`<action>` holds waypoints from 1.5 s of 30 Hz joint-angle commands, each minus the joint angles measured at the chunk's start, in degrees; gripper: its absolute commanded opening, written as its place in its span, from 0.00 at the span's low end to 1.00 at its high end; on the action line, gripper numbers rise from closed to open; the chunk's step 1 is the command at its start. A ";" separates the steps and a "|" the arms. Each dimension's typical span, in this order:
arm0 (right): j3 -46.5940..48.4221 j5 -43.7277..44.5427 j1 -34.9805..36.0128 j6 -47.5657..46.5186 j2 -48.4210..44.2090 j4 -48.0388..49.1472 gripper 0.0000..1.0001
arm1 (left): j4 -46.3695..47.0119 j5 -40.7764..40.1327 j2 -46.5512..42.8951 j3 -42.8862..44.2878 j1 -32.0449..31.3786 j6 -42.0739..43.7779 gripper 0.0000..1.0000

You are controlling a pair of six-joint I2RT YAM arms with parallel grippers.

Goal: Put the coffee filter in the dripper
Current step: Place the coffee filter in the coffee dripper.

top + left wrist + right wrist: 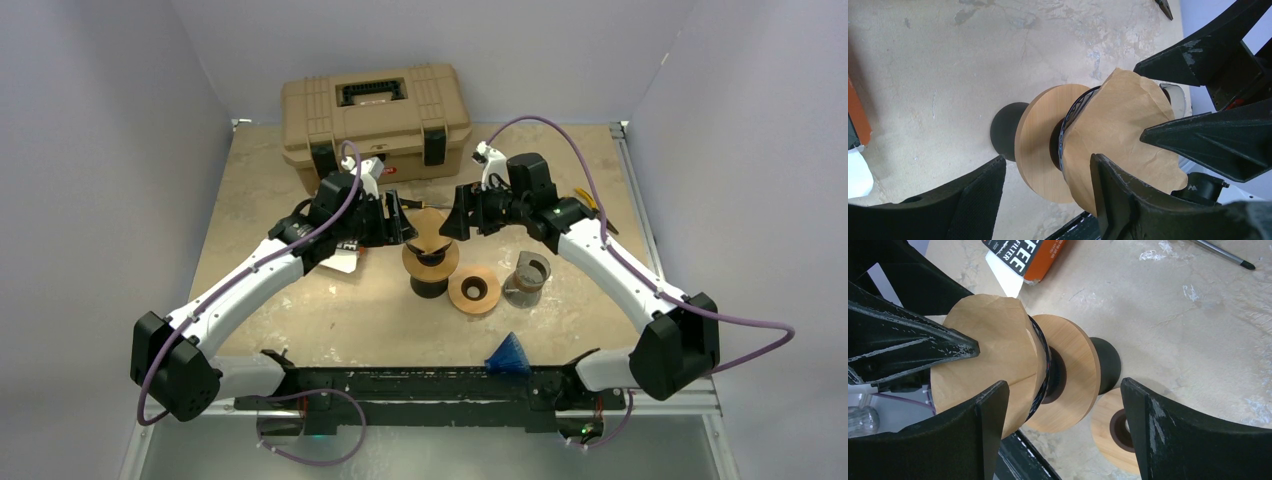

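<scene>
At the centre of the overhead view the brown coffee filter point(430, 232) sits as a cone in the mouth of the dripper point(430, 272), its paper rising above the wooden collar, below the tan toolbox point(375, 112) at the top of the frame. The left gripper point(400, 218) flanks it on the left and the right gripper point(453, 218) on the right, the left with jaws part open, the right with jaws spread wide, both clamped on nothing; whether any finger touches the paper I cannot tell.
</scene>
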 commanded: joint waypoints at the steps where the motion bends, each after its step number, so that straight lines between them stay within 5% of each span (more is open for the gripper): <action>1: -0.87 -0.25 -0.15 -0.44 -0.88 0.91 0.85 | 1.84 0.20 -1.65 -0.25 0.32 0.22 0.62; 26: 2.92 4.19 -0.10 0.04 -8.25 4.28 0.95 | 8.83 -1.97 -11.04 -0.81 0.32 2.88 0.76; 37: -1.71 6.94 -0.09 0.75 -15.11 10.98 0.97 | 15.47 -6.60 -20.89 -8.71 0.32 6.36 0.89; 45: -4.05 6.71 -0.10 1.07 -17.08 13.88 0.97 | 27.99 -1.22 -29.10 -19.70 0.34 9.50 0.92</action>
